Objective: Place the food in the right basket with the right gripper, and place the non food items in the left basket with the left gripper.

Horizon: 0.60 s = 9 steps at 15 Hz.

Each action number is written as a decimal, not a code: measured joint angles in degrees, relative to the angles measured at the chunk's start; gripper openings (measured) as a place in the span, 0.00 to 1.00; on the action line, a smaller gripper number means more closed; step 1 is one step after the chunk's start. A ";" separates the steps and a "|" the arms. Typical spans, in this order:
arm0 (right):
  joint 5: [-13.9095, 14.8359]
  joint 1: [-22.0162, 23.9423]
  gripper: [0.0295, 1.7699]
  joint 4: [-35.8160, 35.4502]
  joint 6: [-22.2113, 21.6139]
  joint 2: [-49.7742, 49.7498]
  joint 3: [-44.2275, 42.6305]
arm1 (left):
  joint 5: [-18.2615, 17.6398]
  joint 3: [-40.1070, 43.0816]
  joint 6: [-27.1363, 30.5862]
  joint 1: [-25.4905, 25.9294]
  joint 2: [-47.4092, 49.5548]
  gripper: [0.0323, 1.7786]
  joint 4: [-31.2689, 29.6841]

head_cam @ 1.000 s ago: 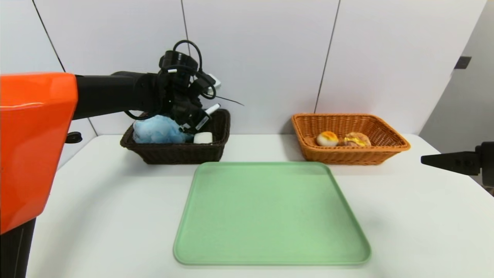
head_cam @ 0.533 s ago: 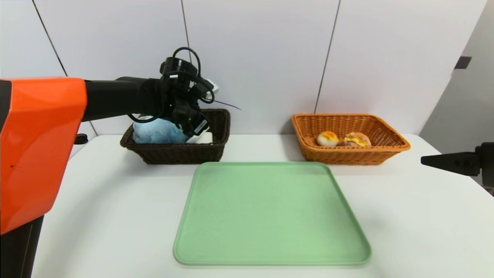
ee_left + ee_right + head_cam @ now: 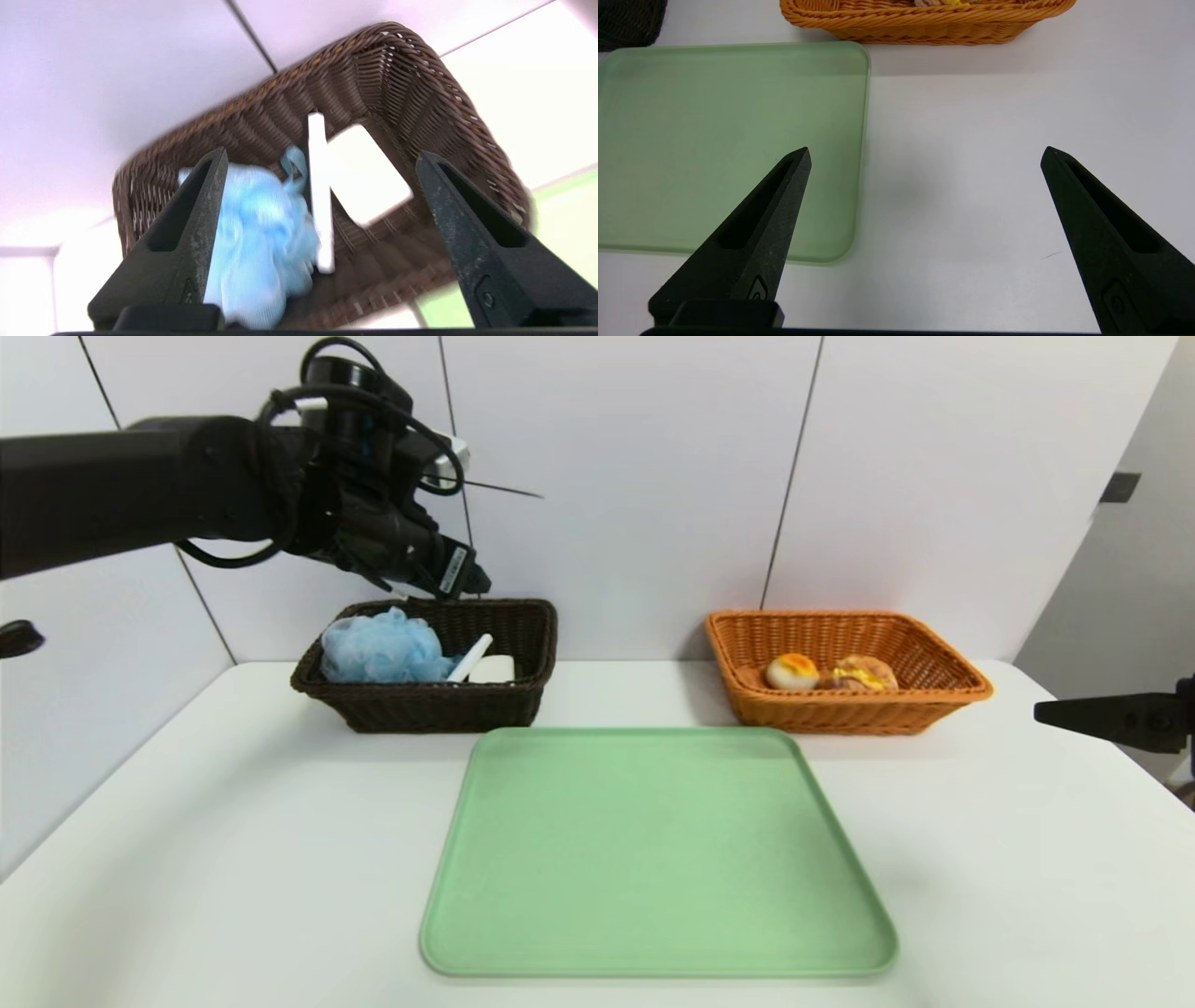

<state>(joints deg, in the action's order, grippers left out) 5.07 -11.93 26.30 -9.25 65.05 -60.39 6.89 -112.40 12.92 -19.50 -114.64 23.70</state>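
The marker pen (image 3: pixel 470 657), slim and white, lies slanted in the left basket (image 3: pixel 431 702), its lower end down between the bath pouf (image 3: pixel 381 649) and the soap bar (image 3: pixel 493 668), its upper end pointing toward the back wall of the basket. In the left wrist view the pen (image 3: pixel 320 193) is a long white stick, touching the edge of the soap bar (image 3: pixel 366 175) on one side and the pouf (image 3: pixel 261 242) on the other. The pouf is a fluffy, crumpled ball of light-blue mesh with a small loop of the same blue; it fills the left half of the basket. The soap bar is a plain white rounded rectangle lying flat on the dark weave. The left basket (image 3: pixel 411 93) is dark brown wicker with flared sides.

The left gripper (image 3: pixel 457 574) hangs above the basket's back rim, its fingers spread wide apart with nothing between them. The right gripper (image 3: pixel 924 154) is off at the table's right edge, likewise spread wide and empty, over bare table (image 3: pixel 962 186) beside the green tray (image 3: pixel 653 859).

The right basket (image 3: pixel 845 709), orange-tan wicker, holds the bun (image 3: pixel 792 671), whitish with an orange-yellow top, and just beside it the cream puff (image 3: pixel 864 673), pinkish-brown and crusted.
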 joint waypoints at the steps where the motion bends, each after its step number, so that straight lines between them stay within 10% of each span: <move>1: 0.00 0.00 0.96 0.02 0.11 -0.37 -0.22 | 0.02 0.16 -3.25 0.00 2.16 0.82 3.08; 9: 0.11 -0.10 0.96 0.60 1.51 -6.42 -0.07 | 7.41 10.03 -23.88 -0.17 22.80 0.91 18.75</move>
<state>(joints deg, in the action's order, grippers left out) 5.18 -12.03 26.89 -7.74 58.62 -60.47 14.30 -102.36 -10.96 -19.68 -91.84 42.45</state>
